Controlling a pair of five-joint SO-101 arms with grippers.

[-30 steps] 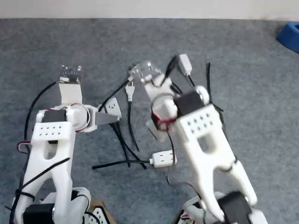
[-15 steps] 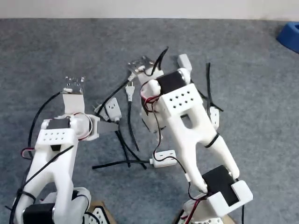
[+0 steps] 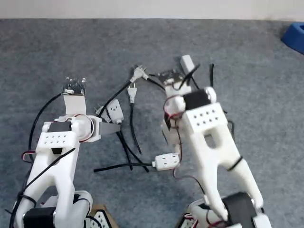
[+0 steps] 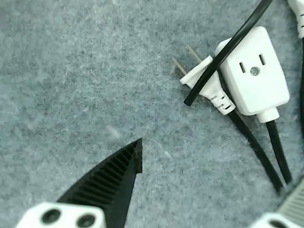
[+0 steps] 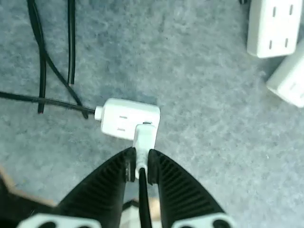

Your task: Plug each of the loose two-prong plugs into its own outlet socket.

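Observation:
In the right wrist view my right gripper (image 5: 140, 156) is shut on a white two-prong plug (image 5: 144, 135). The plug is still moving over a white outlet socket (image 5: 124, 118); its prongs are hidden. From above, that socket (image 3: 166, 161) lies under my right arm (image 3: 204, 123). My left gripper (image 4: 213, 175) is open over bare carpet, a little short of a loose white plug (image 4: 202, 78) that lies prongs out beside another socket (image 4: 254, 76). Overhead, this socket (image 3: 114, 110) is by the left gripper (image 3: 105, 119). Two more loose plugs (image 3: 132, 92) (image 3: 139, 72) lie farther back.
Black cords (image 3: 128, 142) cross the grey carpet between the arms. Another white socket (image 3: 187, 62) lies at the back, and three sockets (image 5: 275, 26) (image 5: 289, 83) show in the right wrist view. A blue object (image 3: 294, 35) sits at the far right corner.
My right arm has pulled back from the far plugs and swung toward the near socket. The left arm has hardly moved.

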